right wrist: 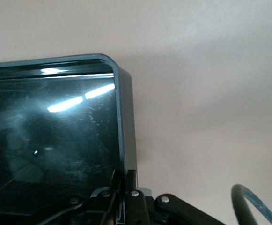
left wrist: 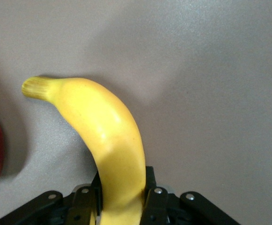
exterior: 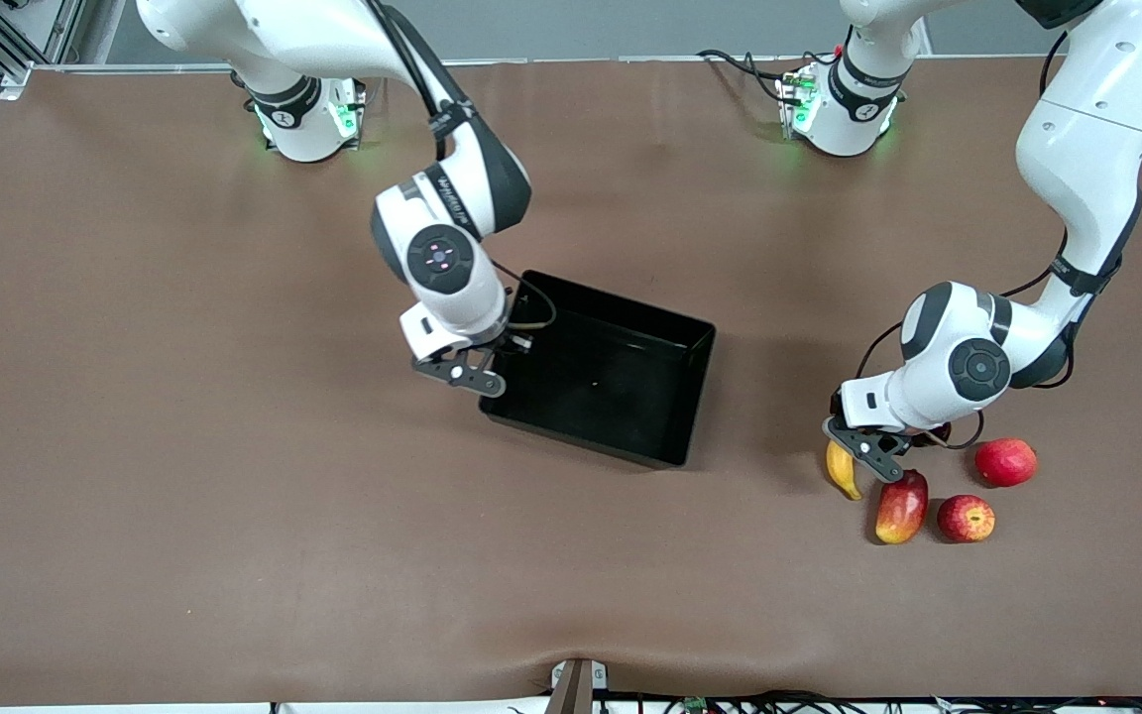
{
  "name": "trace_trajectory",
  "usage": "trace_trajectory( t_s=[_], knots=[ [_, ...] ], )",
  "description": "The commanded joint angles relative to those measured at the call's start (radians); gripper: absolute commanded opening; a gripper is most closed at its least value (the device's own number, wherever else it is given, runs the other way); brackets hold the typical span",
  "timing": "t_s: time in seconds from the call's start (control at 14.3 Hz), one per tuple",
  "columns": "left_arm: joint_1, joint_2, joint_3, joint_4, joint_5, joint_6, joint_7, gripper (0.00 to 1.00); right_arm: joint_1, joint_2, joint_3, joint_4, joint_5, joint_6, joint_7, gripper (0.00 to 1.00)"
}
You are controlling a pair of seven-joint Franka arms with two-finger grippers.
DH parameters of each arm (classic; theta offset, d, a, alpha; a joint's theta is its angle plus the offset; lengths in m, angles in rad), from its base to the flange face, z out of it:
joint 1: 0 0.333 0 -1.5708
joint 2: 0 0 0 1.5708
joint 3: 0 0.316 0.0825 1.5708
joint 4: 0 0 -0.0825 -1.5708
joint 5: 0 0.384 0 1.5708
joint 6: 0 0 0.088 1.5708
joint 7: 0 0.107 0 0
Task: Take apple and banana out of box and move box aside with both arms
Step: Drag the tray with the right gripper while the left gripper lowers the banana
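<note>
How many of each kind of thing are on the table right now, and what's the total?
Banana: 1, held by the left gripper
Mango: 1
Blotchy apple: 1
Plain red fruit: 1
Black box: 1, its wall gripped by the right gripper
Total: 5

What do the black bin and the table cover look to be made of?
Black bin: likely hard plastic, glossy, with sharp light streaks and fine scratches on its bottom. Table cover: matte brown sheet, perhaps leatherette or rubber; it bulges slightly at the edge nearest the front camera.
</note>
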Motion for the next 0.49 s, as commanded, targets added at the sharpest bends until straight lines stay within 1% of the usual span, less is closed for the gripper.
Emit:
trace_trajectory(
  t_s=[0.0, 0.07, 0.21, 0.35, 0.42],
  knots=[
    [0.012, -0.004, -0.008, -0.011, 0.022, 0.019, -0.015, 0.97, -0.074, -0.072, 0.009, -0.003, 0.008, -0.089, -0.065, 0.00],
    [0.012, -0.012, -0.009, -0.011, 0.016, 0.013, -0.015, 1.00, -0.106, -0.098, 0.009, -0.004, 0.008, -0.122, -0.108, 0.00],
    [0.012, -0.024, -0.012, -0.008, 0.008, 0.010, -0.056, 1.00, -0.166, -0.141, 0.007, -0.006, 0.008, -0.211, -0.186, 0.00],
    [0.009, -0.058, -0.020, -0.008, 0.008, 0.005, -0.140, 1.00, -0.229, -0.187, 0.006, -0.021, -0.001, -0.294, -0.280, 0.00],
    [0.010, -0.075, -0.040, -0.007, 0.008, -0.005, -0.177, 1.00, -0.270, -0.218, 0.004, -0.045, -0.006, -0.314, -0.324, 0.00]
  ],
)
